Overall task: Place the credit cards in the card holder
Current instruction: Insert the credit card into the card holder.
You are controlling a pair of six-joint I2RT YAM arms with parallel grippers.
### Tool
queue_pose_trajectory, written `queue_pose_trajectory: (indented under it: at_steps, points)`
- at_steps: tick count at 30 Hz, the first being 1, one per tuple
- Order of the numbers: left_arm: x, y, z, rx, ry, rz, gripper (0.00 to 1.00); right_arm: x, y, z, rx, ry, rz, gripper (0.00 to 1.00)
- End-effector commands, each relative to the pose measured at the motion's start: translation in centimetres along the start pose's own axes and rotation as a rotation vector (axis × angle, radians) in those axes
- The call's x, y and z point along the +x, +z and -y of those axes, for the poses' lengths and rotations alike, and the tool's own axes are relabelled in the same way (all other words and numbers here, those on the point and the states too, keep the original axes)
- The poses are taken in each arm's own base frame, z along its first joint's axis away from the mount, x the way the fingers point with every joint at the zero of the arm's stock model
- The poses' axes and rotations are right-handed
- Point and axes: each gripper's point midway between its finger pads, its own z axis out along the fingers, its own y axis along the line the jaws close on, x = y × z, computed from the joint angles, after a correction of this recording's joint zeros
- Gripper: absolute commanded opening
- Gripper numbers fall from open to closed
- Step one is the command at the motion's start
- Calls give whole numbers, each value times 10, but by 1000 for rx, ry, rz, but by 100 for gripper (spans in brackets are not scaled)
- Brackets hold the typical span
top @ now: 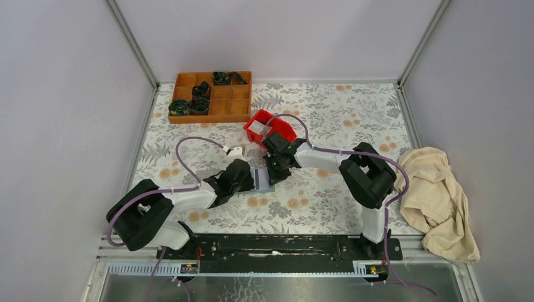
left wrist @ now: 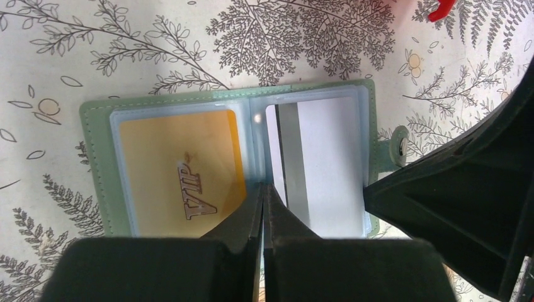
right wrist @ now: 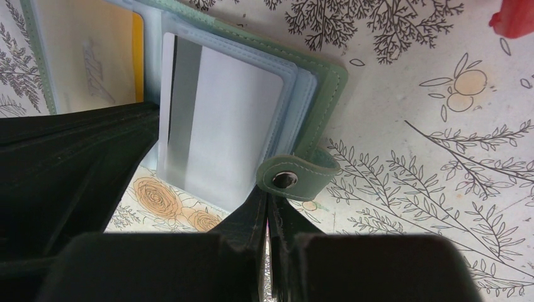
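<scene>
The card holder [left wrist: 94, 123] lies open at the middle of the counter [top: 352, 119], with a yellow card [left wrist: 176, 167] in one pocket and a whitish card [left wrist: 330, 163] in the pocket on the tab side. The left fingers [left wrist: 242, 214], pressed together, rest at its centre fold. The right fingers [right wrist: 249, 217], also pressed together, meet its snap tab [right wrist: 296, 173].

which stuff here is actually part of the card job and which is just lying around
Job: card holder, yellow card, white card, left gripper, right gripper.
Lying about: red bin, wooden tray, cloth.
</scene>
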Motion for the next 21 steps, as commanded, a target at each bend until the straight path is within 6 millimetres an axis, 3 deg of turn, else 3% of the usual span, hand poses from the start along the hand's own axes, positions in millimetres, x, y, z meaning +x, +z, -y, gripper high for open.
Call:
queue_pose_trajectory:
  at_steps: [1, 15, 18, 21]
  points:
    - [-4, 4, 17, 77, 15, 0, 0, 52, 30, 59, 225, -15, -145, 7]
    - [-10, 7, 24, 73, 1, 4, 0, 47, 22, 61, 244, -42, -126, 9]
    - [-11, 5, 17, 38, -13, 6, 0, 35, 8, 55, 230, -65, -91, 15]
    - [-15, 1, 15, 20, -35, 22, 1, 19, -11, 41, 192, -92, -40, 28]
